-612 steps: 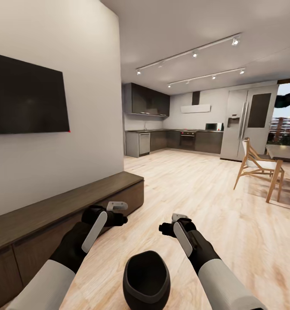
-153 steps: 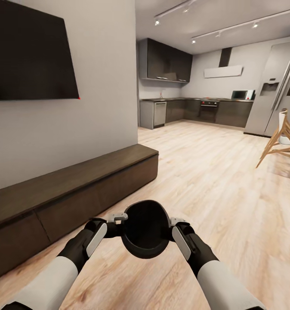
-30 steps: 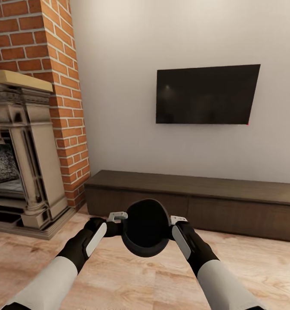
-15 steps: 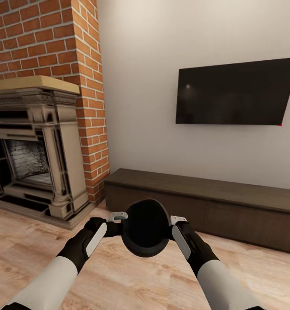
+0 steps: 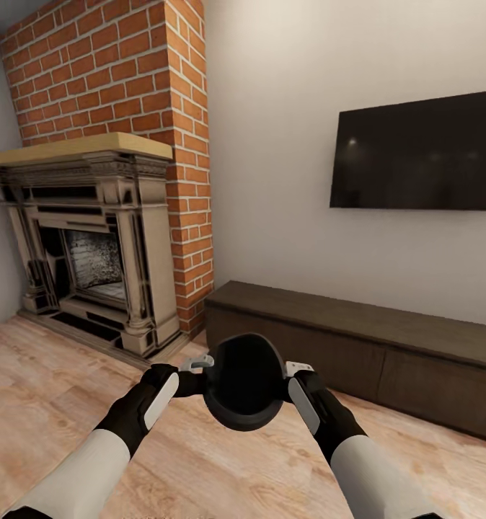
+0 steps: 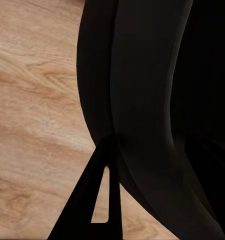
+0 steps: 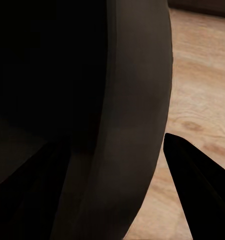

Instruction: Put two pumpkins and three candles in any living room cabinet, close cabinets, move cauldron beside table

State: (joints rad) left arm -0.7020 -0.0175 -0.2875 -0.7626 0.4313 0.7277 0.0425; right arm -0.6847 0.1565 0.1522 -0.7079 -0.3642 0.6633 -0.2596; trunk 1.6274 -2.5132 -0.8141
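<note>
Wood floor (image 5: 48, 404) open left | cabinet (image 5: 358, 339) ahead | both end effectors clamp cauldron (image 5: 243, 382) rim

Black round cauldron (image 5: 244, 380) aloft between both hands; closed dark cabinet (image 5: 358, 346) beyond.

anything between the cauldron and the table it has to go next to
That cannot be judged yet: no table is in sight. The cauldron is held off the wood floor between the left gripper and right gripper, facing the brick fireplace and the closed cabinet.
</note>
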